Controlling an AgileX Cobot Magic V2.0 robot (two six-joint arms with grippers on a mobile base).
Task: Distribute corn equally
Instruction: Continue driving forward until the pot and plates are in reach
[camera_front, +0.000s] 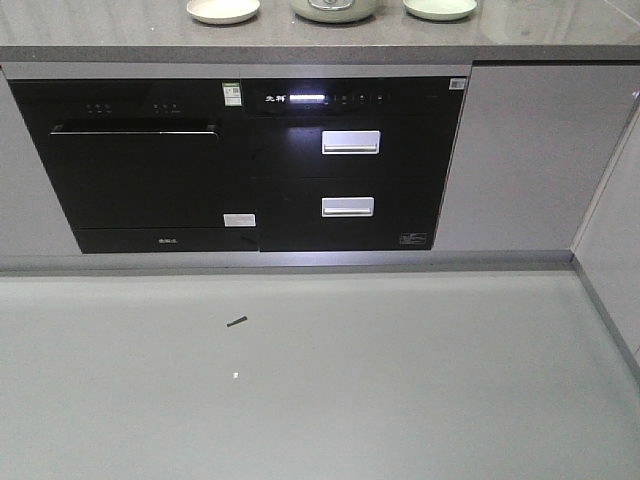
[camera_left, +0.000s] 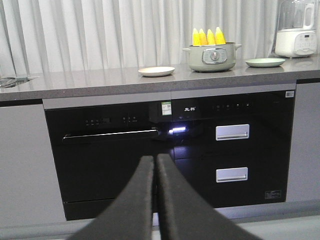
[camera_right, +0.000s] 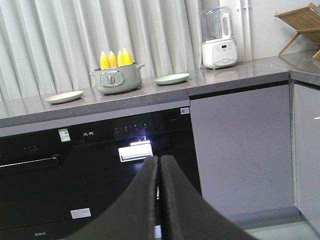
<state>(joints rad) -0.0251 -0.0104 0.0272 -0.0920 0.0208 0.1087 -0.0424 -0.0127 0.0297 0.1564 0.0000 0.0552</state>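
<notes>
**Corn waits in the pot, both grippers level**

Four corn cobs (camera_left: 209, 36) stand tip-up in the green pot (camera_left: 212, 59) on the tabletop (camera_left: 100, 82), probably for easy pinching. A cream plate (camera_left: 156, 71) and a green plate (camera_left: 265, 62) flank the pot, likely for two cobs each. The left gripper (camera_left: 155, 159) and right gripper (camera_right: 158, 160) point level forward at about the pot's height, jaws pressed together, empty. The green sticker (camera_left: 165, 108) is unreadable.

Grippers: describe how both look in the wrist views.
The left gripper has two smooth, matte dark grey-black fingers, broad at the base and narrowing to rounded tips. The right gripper looks the same. No cables, markings or labels show on either, and the arms themselves are out of view.
</notes>
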